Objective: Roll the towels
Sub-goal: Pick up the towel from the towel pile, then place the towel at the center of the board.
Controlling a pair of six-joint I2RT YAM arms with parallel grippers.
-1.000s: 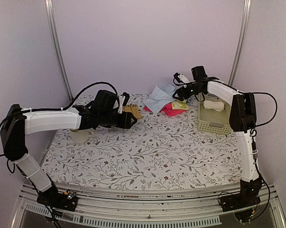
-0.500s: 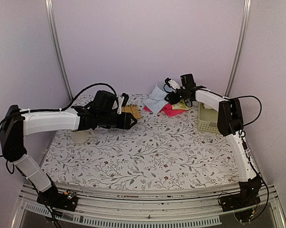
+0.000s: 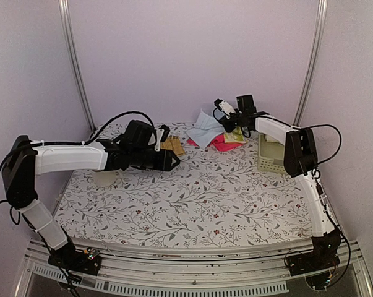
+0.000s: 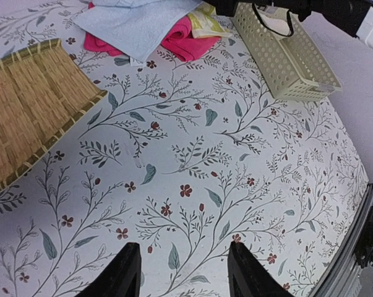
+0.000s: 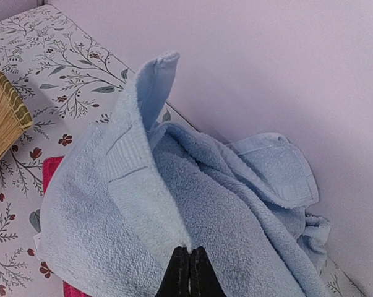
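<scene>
The towels lie in a pile at the back of the table. The light blue towel [image 3: 205, 129] is on top, over a pink towel [image 3: 222, 143] and a pale yellow-green towel [image 3: 235, 136]. My right gripper [image 3: 224, 127] is shut on a raised fold of the light blue towel [image 5: 205, 204], the closed tips [image 5: 189, 263] pinching the terry cloth. A strip of pink towel [image 5: 50, 170] shows under it. My left gripper [image 4: 183, 272] hovers open over bare floral tablecloth with nothing between its fingers. From there the pile [image 4: 133, 25] is far ahead.
A tan woven mat [image 3: 172, 145] lies just beyond the left gripper, also seen as the mat [image 4: 25, 105] on its left. A pale green lattice basket [image 3: 271, 162] stands at the back right beside the pile. The back wall rises right behind the towels.
My right gripper has shifted a little left over the towel pile and closed on the light blue towel. The left arm has barely shifted.
</scene>
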